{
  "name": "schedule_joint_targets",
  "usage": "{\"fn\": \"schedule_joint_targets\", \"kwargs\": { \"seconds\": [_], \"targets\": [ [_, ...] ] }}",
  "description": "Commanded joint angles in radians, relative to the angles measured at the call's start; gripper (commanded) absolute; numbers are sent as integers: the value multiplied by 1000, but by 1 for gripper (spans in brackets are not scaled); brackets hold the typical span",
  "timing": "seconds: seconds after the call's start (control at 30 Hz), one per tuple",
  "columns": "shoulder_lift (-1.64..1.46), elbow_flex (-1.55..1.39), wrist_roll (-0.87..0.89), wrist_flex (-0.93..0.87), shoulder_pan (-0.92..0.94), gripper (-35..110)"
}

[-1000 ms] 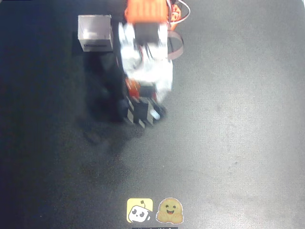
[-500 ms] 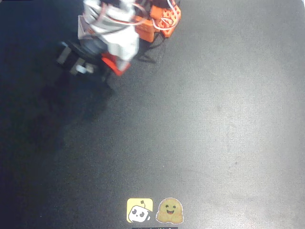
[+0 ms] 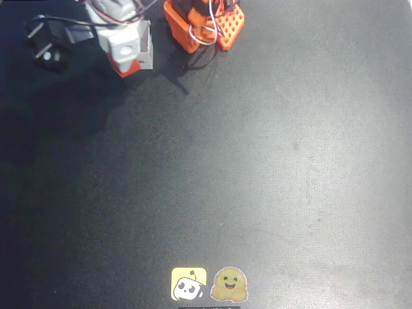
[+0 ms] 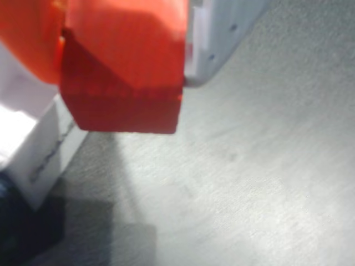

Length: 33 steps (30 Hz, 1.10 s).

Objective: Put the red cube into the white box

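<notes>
Item: red cube point(image 4: 122, 72), apparently clamped in tool, close above white box point(image 4: 39, 149) wall. We judge risk: early release, cube lands outside on tabletop point(image 3: 270, 167).

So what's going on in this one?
The robot's arm is stretched over the white box at the top left of the dark table in the overhead view. In the wrist view, a red block close to the lens looks like the red cube. It sits next to the box's printed wall and is not inside the box yet. The jaws are closed on the cube, so they are holding it.
</notes>
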<state>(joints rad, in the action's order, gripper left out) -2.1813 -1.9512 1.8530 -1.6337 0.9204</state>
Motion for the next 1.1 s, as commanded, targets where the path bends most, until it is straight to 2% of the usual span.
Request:
{"fn": "schedule_joint_targets", "kwargs": {
  "seconds": [0.0, 0.27, 1.0, 1.07],
  "targets": [
    [18, 25, -54, 23, 64, 0],
    [29, 23, -221, 8, 244, 0],
    [-35, -60, -241, -67, 278, 0],
    [-34, -58, -241, -69, 276, 8]
  ]
}}
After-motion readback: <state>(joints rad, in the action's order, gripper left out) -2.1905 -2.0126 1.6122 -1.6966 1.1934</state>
